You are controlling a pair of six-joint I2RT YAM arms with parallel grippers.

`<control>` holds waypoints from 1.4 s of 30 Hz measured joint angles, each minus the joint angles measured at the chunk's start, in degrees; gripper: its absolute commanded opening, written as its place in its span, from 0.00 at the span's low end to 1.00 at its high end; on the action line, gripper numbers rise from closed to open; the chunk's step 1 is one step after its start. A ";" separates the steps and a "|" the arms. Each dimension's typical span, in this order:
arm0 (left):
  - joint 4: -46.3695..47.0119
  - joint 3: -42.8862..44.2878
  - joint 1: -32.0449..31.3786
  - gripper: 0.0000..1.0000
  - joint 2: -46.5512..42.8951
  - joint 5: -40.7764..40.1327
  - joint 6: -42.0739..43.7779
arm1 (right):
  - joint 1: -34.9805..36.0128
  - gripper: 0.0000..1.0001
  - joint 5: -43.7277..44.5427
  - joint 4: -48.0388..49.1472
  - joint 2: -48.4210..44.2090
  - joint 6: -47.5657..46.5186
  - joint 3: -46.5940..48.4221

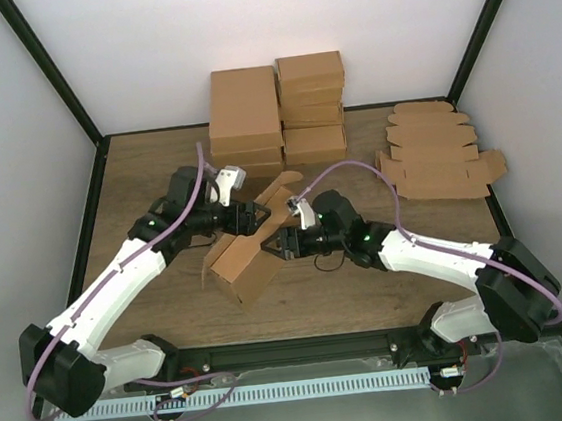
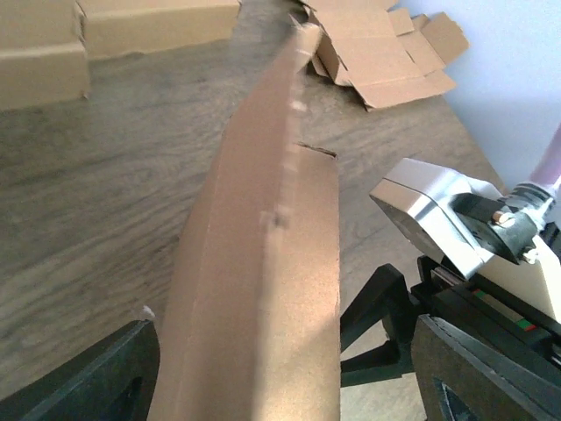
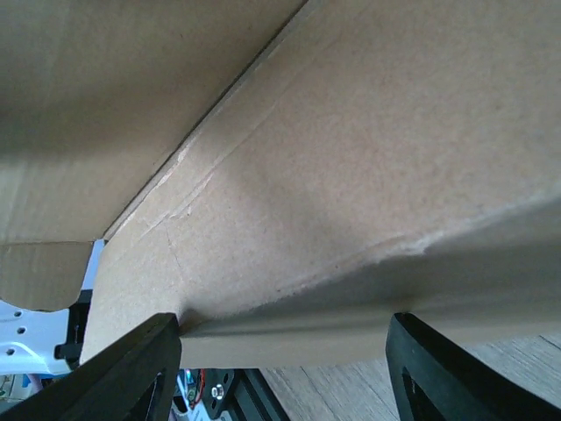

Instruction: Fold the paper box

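Left gripper (image 1: pixel 253 216): jaws spread wide, clamping nothing. In its wrist view a box panel stands edge-on between the fingers (image 2: pixel 96 381), just beside the left one, with open space before the right one.
Right gripper (image 1: pixel 286 242): up against the box's right side. In its wrist view cardboard fills the whole span between its fingers (image 3: pixel 131 368). I cannot tell whether it is pinching or only touching.
Box (image 1: pixel 245 267): middle of the table (image 1: pixel 137 175), between the two grippers. It is partly formed, with the body tilted and one flap raised toward the back.
Arms: both reach in from the near edge and meet over the box, left from the left and right from the right.
Stacked boxes (image 1: pixel 281 110): folded brown boxes piled at the back centre, well apart from the work.
Blanks (image 1: pixel 436 154): flat cardboard cut-outs with tabs, lying in a loose pile at the back right.
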 measured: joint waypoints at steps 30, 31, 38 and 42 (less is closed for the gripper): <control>-11.37 3.19 1.38 1.00 -6.75 -6.60 2.64 | -7.54 0.79 -0.90 -9.62 -1.55 -8.15 3.23; -11.61 3.19 1.25 1.00 -6.73 -6.78 2.78 | -8.26 0.80 -1.33 -10.08 -1.75 -8.81 3.23; -11.69 3.19 -0.57 1.00 -4.46 -8.17 2.86 | -11.65 0.83 -4.22 -13.97 -2.01 -12.76 5.51; -11.74 3.56 -0.81 1.00 -3.06 -9.20 2.82 | -15.69 0.80 -4.87 -15.72 -2.45 -15.63 8.87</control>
